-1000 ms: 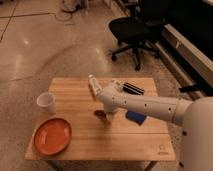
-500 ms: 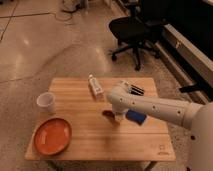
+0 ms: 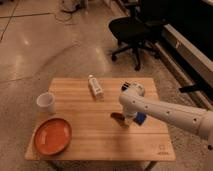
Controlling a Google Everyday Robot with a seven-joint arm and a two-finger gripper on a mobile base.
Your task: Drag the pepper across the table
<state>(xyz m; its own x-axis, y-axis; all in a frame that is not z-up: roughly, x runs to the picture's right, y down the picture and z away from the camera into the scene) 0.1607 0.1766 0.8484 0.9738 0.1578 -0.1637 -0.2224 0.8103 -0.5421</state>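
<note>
The pepper [image 3: 117, 116] is a small dark reddish-brown pod lying near the middle of the light wooden table [image 3: 100, 150]. My gripper [image 3: 128, 120] points down at the end of the white arm [image 3: 165, 114], right at the pepper's right end and seemingly touching it. The arm reaches in from the right and hides the pepper's right tip. A blue block [image 3: 141, 118] lies just right of the gripper.
A small clear bottle [image 3: 95, 86] lies at the back middle. A white cup [image 3: 46, 102] stands at the left, with an orange plate [image 3: 52, 136] at the front left. A black object [image 3: 129, 86] shows behind the arm. An office chair [image 3: 132, 30] stands beyond the table.
The gripper and the pepper have slid to the right across the table, toward the blue block. The bottle, earlier partly covered by the arm, now shows fully.
</note>
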